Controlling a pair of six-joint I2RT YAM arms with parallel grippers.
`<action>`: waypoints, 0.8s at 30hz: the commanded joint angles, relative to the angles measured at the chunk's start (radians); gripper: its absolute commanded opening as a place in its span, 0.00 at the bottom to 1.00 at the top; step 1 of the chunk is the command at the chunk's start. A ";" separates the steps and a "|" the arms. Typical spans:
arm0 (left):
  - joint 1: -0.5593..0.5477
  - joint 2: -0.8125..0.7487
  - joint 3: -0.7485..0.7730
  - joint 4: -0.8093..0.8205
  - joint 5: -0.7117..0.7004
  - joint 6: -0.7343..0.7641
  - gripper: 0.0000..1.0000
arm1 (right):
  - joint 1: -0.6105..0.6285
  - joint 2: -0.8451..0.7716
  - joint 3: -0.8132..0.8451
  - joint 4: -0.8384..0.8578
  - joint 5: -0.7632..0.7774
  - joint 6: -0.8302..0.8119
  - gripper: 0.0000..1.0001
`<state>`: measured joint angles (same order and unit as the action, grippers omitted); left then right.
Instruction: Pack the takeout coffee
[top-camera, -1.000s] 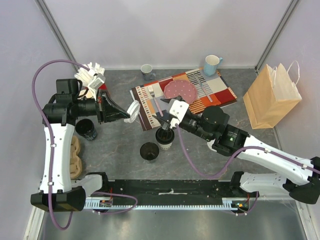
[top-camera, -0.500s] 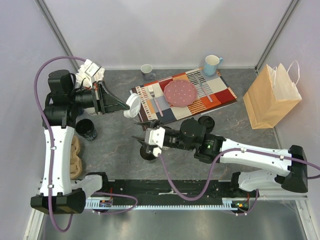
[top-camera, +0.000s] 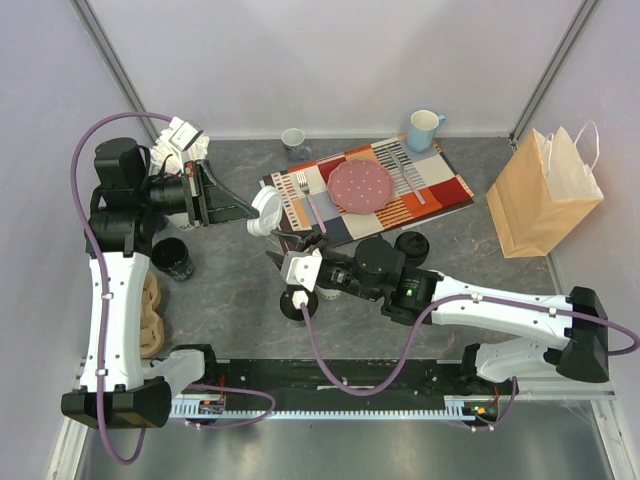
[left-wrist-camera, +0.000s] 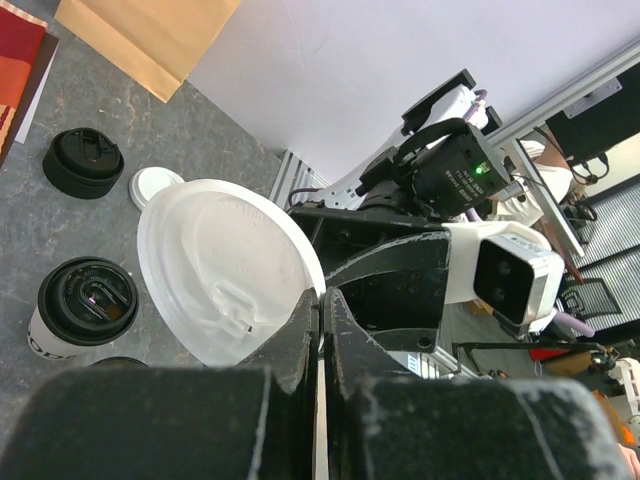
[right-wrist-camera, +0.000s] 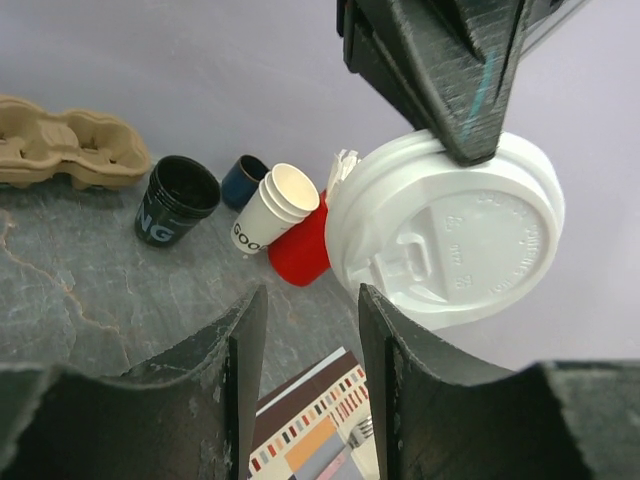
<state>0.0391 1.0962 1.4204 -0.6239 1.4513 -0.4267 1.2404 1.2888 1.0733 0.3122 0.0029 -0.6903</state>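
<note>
Heads up, your left hand (left-wrist-camera: 320, 310) is pinched shut on just the rim of the white lid (right-wrist-camera: 445, 235), holding it in the air above the surface. That's a skinny grip, so any bump or fast swing could make the lid pivot or pop out. Your right hand (right-wrist-camera: 310, 300) has its fingers apart with nothing between them, aimed to one side of that lid and close to it. If you're going for a handover, I'd say the big risk is the two hands clipping each other, or the right fingers closing on the flexible dome and flicking it loose. The black cup (top-camera: 288, 310) that needs the lid sits low on the surface, mostly under your right wrist, so bringing the lid down now would likely hit that arm. The cream cup (left-wrist-camera: 85, 305) stands just beside it and looks capped in black; a sweep of the forearm could tip it. The paper bag (top-camera: 545, 195) is well apart, far right. Writing-wise, the spare black cup (right-wrist-camera: 175, 205) shows "NG" in white. The lid has embossed characters I can't make out, and the print on the stacked cups (right-wrist-camera: 270, 205) shows "GOO".
</note>
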 joint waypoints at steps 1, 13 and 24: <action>0.002 -0.021 -0.001 0.030 0.049 -0.052 0.02 | 0.001 0.024 0.023 0.041 0.040 -0.038 0.48; 0.001 -0.024 -0.015 0.036 0.054 -0.057 0.02 | 0.001 0.027 0.043 0.045 0.063 -0.080 0.44; 0.002 -0.018 -0.005 0.043 0.041 -0.053 0.02 | 0.002 -0.052 -0.009 0.041 0.051 -0.086 0.45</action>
<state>0.0391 1.0901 1.4094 -0.6102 1.4517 -0.4431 1.2407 1.2762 1.0733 0.3130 0.0502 -0.7685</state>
